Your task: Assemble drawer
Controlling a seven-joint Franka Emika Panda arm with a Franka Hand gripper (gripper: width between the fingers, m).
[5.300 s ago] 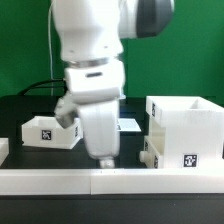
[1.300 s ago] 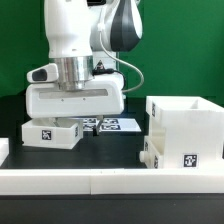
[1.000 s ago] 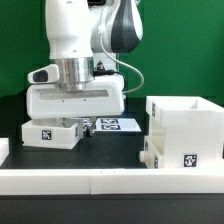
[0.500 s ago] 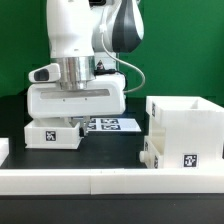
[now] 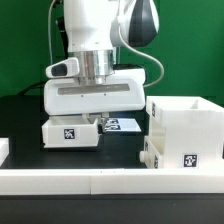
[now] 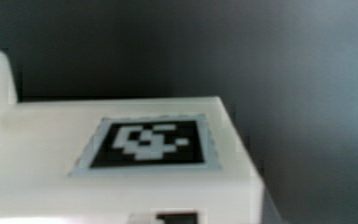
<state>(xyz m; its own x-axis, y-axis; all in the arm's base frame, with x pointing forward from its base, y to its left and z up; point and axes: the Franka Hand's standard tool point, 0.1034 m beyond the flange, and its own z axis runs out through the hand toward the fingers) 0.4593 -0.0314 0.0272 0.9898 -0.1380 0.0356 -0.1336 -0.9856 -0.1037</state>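
A small tray and a big housing show in your exterior view. The small tray (image 5: 68, 134) sits at 9 o'clock from picture centre, and your gripper (image 5: 88, 119) stands right over it, clenched on its wall. The housing stands at 3 o'clock. The marker board (image 5: 122, 125) lies between them, farther back. The rail (image 5: 100, 180) spans 6 o'clock. Your wrist view shows a tag (image 6: 149, 143) close up.

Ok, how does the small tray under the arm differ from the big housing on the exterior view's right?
The small tray is low and shallow; the housing is taller and bulkier. The small tray sits under the arm; the housing stands clear of it. Both are white, with black-and-white tags.
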